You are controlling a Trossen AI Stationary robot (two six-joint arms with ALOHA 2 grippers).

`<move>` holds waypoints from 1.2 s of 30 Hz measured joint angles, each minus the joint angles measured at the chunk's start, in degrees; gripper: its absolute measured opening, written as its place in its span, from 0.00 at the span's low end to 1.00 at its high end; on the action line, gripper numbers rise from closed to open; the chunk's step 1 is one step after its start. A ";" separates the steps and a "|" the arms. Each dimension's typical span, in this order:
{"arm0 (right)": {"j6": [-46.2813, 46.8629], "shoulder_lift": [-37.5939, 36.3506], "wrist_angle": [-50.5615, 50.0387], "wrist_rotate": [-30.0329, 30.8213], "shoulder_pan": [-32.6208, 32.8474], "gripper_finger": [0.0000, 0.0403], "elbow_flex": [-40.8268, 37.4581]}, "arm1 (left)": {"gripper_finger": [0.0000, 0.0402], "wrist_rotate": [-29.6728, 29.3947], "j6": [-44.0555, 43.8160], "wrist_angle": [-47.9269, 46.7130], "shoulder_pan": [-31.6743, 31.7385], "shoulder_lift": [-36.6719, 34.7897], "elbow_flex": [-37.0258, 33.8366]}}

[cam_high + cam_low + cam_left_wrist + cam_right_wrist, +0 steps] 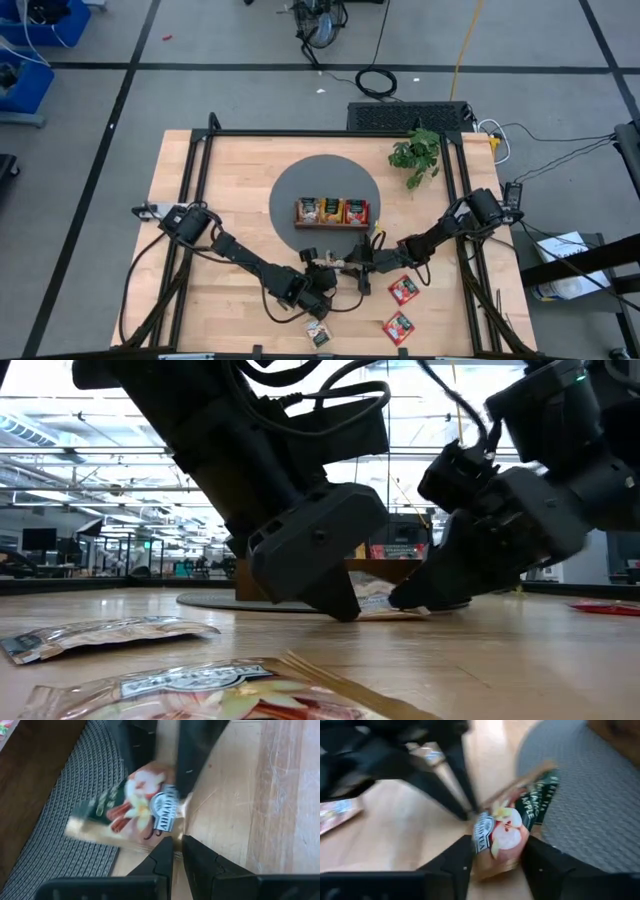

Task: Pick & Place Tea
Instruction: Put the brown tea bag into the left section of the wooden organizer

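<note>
Loose packets (190, 685) lie before both grippers meeting at one tea packet (507, 832).

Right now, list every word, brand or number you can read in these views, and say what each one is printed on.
"AHMAD", partly readable, on the round badge of the tea packet between the two end effectors, seen from the left wrist.
"APPLE", on the dark green label of that same packet, seen from the right wrist; the line above it is too blurred.
Loose packets on the table and packets in the wooden tray: print too small to read.
</note>
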 joint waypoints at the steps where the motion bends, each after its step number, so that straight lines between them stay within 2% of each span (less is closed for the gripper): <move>1: -0.91 0.00 0.69 -0.28 0.26 0.34 0.00 | 0.13 -0.11 0.02 0.01 -0.15 0.04 -0.02; 8: -9.54 -0.02 3.75 0.54 1.81 0.03 0.00 | 0.13 -2.17 -0.73 0.05 -1.10 0.14 -0.09; 13: -11.63 -0.06 4.12 0.81 2.08 0.04 0.00 | 0.13 -3.73 -0.58 -0.17 -2.02 0.16 -0.11; 18: -17.06 -1.53 3.58 1.07 2.88 0.01 0.00 | 0.13 -3.03 -0.97 -2.75 -3.98 -3.08 -0.42; 20: -20.12 -2.94 2.95 2.57 3.90 0.02 0.00 | 0.13 -5.97 -1.38 -2.43 -5.65 -5.26 -0.44; 25: -30.81 -7.23 2.82 8.72 8.08 0.01 0.02 | 0.13 -18.86 -2.74 -1.11 -9.68 -9.07 -0.22; 27: -35.22 -8.15 2.92 10.88 9.72 0.01 0.04 | 0.13 -20.70 -2.85 -0.53 -10.48 -10.04 -0.31; 31: -39.17 -9.29 2.39 14.62 12.03 0.02 0.07 | 0.17 -21.13 -0.76 3.63 -10.50 -12.03 -0.20; 36: -40.64 -9.18 1.13 14.75 12.68 0.01 0.00 | 0.33 -16.05 8.71 11.05 -9.14 -12.14 -0.20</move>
